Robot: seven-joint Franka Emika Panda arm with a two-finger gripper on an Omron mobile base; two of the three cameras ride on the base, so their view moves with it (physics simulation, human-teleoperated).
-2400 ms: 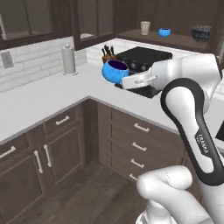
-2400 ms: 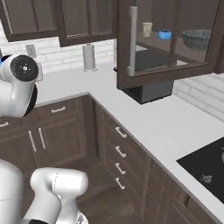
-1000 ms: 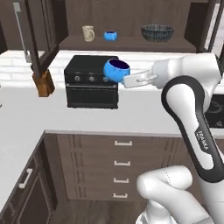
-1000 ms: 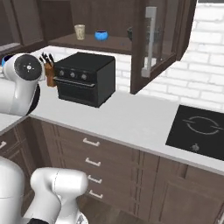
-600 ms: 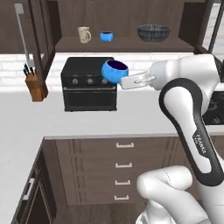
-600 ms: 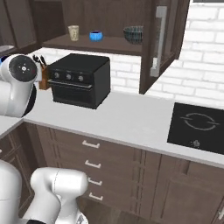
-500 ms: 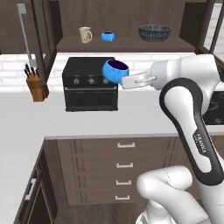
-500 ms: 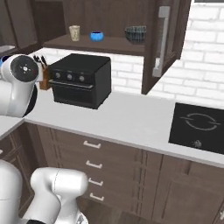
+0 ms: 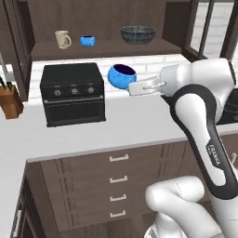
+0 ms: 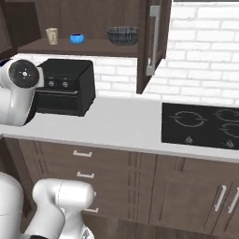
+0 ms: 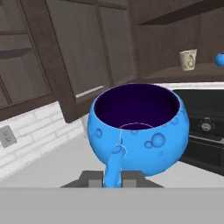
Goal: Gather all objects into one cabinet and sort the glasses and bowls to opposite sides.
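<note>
I'm looking at a glossy white robot arm (image 9: 204,139) with rounded shells and dark grey bands at its joints, small dark lettering running down the forearm. A round dark grey joint cap (image 10: 22,73) with a small centre screw is showing on the white wrist housing.

Gripper (image 9: 134,88) holds blue mug (image 9: 122,76)
</note>
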